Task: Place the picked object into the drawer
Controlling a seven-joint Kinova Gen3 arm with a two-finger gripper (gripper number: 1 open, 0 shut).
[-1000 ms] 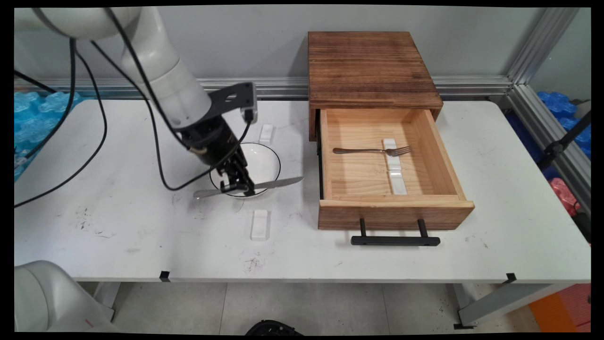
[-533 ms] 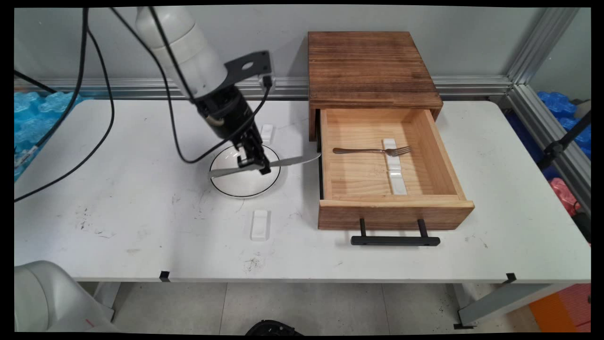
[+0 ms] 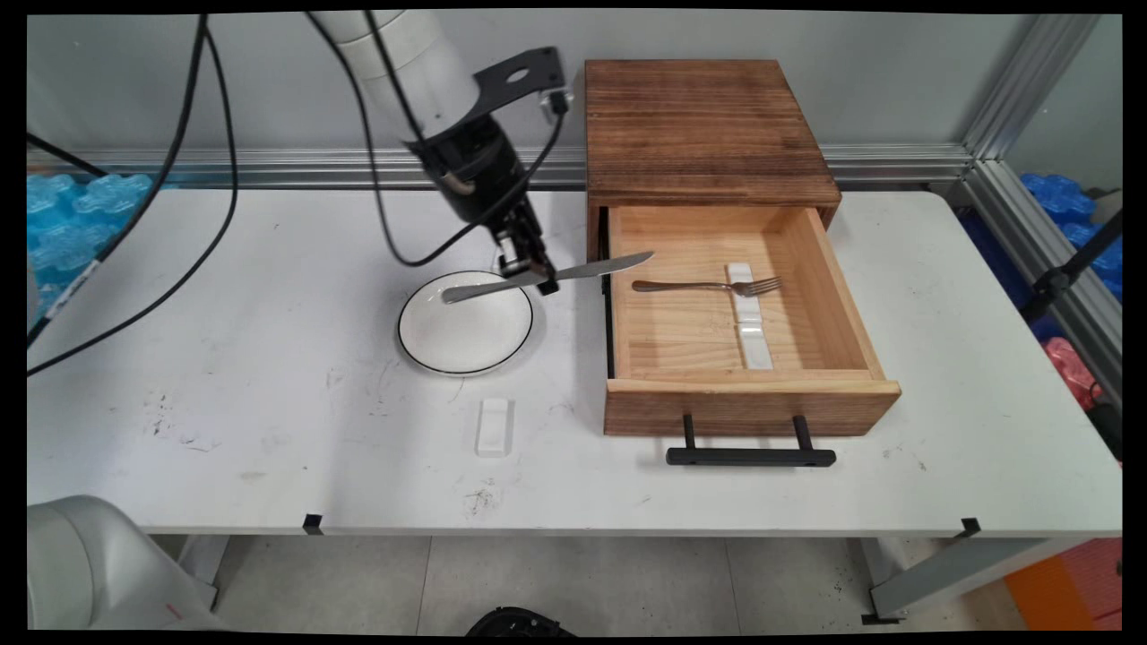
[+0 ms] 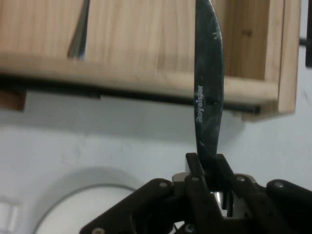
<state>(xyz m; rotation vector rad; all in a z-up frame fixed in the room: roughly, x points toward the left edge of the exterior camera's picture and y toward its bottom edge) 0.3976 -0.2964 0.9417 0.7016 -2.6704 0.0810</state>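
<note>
Knife [image 3: 547,276] clamped mid-length in closed jaws, tip over drawer [image 3: 751,394] edge, above plate [image 3: 465,324]

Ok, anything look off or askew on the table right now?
Nothing spilled or damaged. The knife sits tilted in the claw, tip raised over the open drawer's left wall. The fork lies across a white rest inside.

Def a robotics lab, not a home or kitchen. White Kinova arm [image 3: 408,54] w/ loose black cables [image 3: 206,179] hanging off it, over a scuffed white table [image 3: 224,403]. Aluminium extrusion framing [image 3: 1013,90] runs along the plain grey wall [image 3: 806,81] and the corner. Blue foam-looking stuff [image 3: 63,215] piled behind the table edges, tiled floor [image 3: 582,573] underneath. Test bench vibes tbh.
</note>
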